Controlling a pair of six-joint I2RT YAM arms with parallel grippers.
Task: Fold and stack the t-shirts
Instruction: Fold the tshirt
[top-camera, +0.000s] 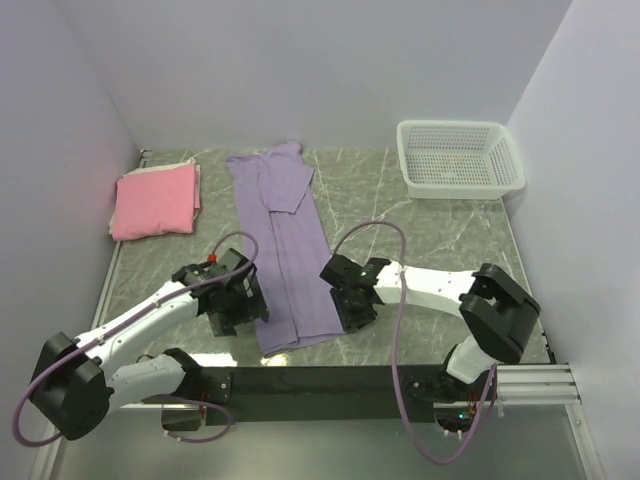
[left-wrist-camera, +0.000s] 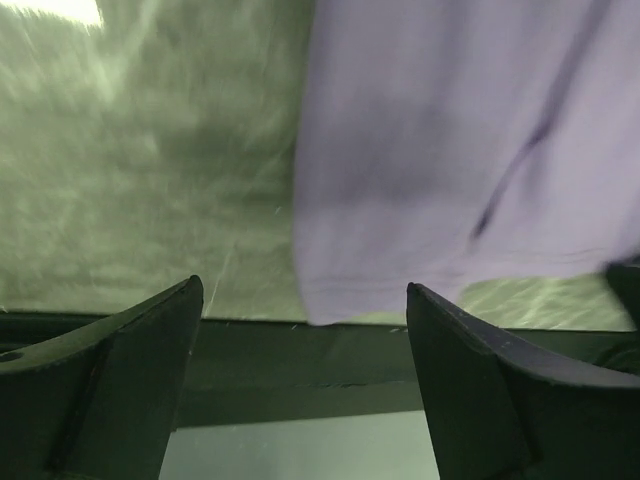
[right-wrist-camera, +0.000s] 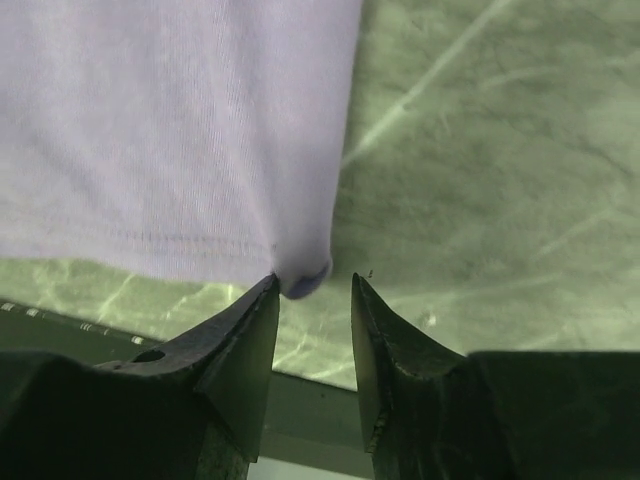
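A soft lavender t-shirt (top-camera: 290, 250), folded into a long strip, is flanked at its hem by the widely spread left end effector (left-wrist-camera: 302, 290) and the narrowly parted right end effector (right-wrist-camera: 312, 282).

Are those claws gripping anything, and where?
Nothing yet: the left gripper is open beside the lavender t-shirt, the right gripper open at its near corner.

Top external camera: mounted high behind the arm bases, looking down over the whole table (top-camera: 440, 230). Wrist cameras: close and low, facing down past the left gripper (left-wrist-camera: 303, 290) and the right gripper (right-wrist-camera: 313, 282). All three views share the near hem of the lavender t-shirt (top-camera: 285, 250).
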